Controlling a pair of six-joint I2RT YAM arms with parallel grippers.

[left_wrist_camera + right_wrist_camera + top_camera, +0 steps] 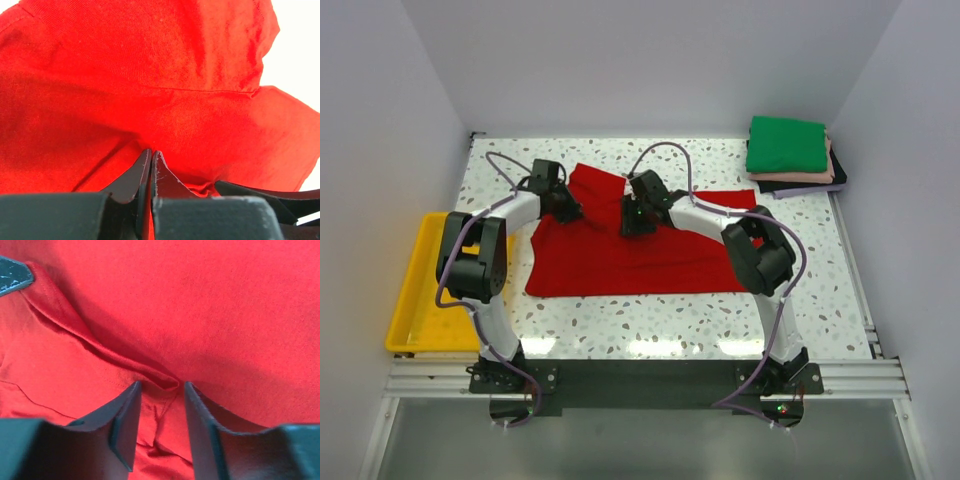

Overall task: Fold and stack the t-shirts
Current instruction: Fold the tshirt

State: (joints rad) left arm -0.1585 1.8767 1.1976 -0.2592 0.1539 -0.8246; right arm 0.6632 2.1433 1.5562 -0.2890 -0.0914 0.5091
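Left fingers point(159, 167): pressed tight together near the base of a sleeve of the red t-shirt point(630, 262). A thin bit of red cloth shows between them, so they seem to hold it.
Right fingers point(129, 412): partly apart, holding nothing. A raised fold of red cloth ends just between the tips.
Red t-shirt: lies spread in the middle of the desk point(720, 322). Its long side runs from 9 o'clock to 3 o'clock.
Key relation: both sets of fingers sit in from the 12 o'clock edge of the shirt, left near the sleeve, right near the middle. The cloth stretches away from them toward 6 o'clock.
Next move, I think: right fingers close on the fold, then both arms bring the far edge toward 6 o'clock.
Room: bare desk shows at 6 o'clock of the shirt.
Edges: the yellow tray point(412, 312) sits past the 9 o'clock side.
Stack of folded t-shirts point(788, 148): at 2 o'clock, right next to the red shirt.
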